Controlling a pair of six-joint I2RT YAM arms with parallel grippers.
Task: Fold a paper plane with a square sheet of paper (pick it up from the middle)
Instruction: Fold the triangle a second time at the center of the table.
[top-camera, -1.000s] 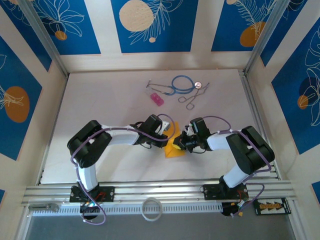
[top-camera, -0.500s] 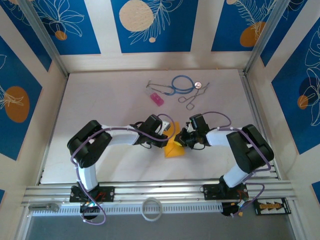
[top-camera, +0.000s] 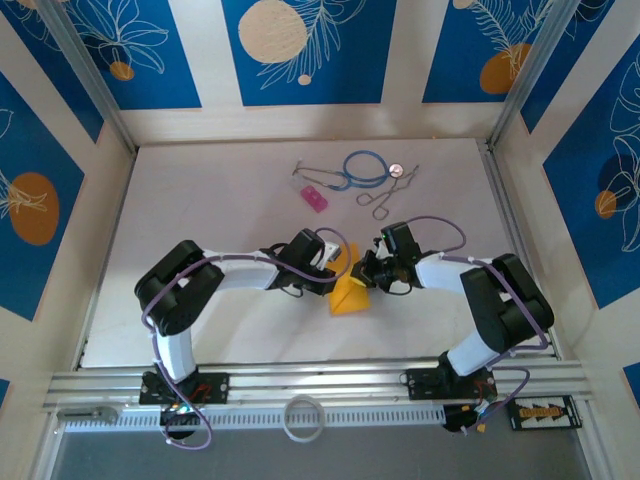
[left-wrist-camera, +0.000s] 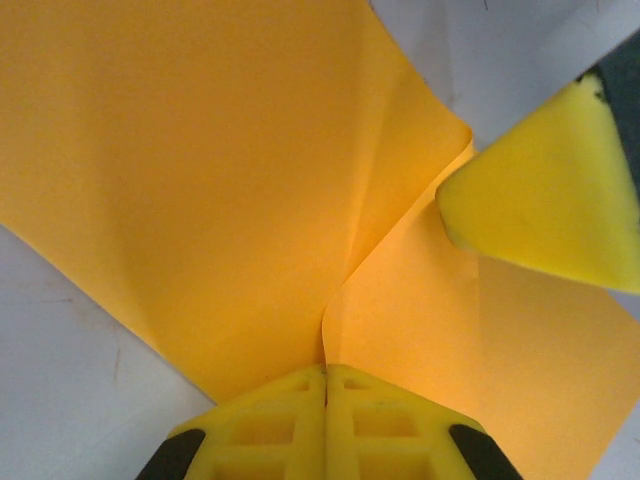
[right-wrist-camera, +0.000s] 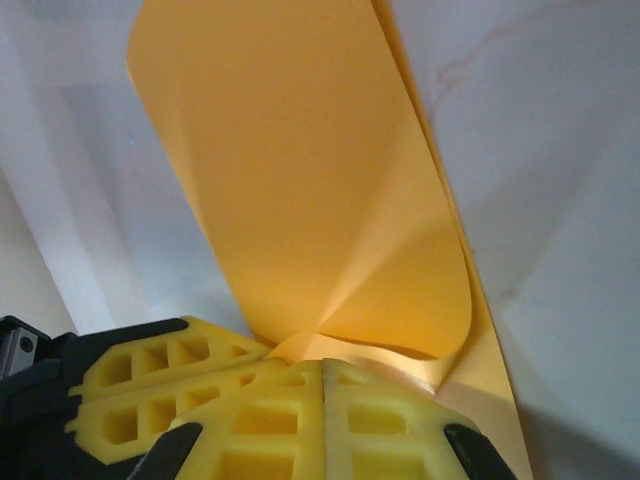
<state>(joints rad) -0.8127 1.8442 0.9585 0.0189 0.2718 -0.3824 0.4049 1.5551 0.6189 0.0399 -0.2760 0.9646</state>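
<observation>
The left hand (left-wrist-camera: 325, 375) is clenched, its two yellow pads pressed flat together on a pinch of the square sheet of paper (left-wrist-camera: 200, 180). A soft crease runs up the sheet from that pinch. The right hand (right-wrist-camera: 324, 368) is shut too, its tips sliding over the sheet where the paper curls over into a rounded lobe. One of its yellow fingertips (left-wrist-camera: 540, 190) sits just beside the left hand's grip, at the end of the same buckle.

The two hands are close together near the middle of the sheet, which fits holding it down and pressing a fold. It looks as though the halves are meant to lie either side of a centre line, so a first fold can be formed between the hands.

From above, the sheet stands as a small orange tent between the two wrists, its lower edge resting on the white tabletop (top-camera: 220, 200). It is not yet dart-shaped. The small pink block (top-camera: 315, 198) and a blue stethoscope (top-camera: 348, 165) lie close together at the far side, out of the way.
</observation>
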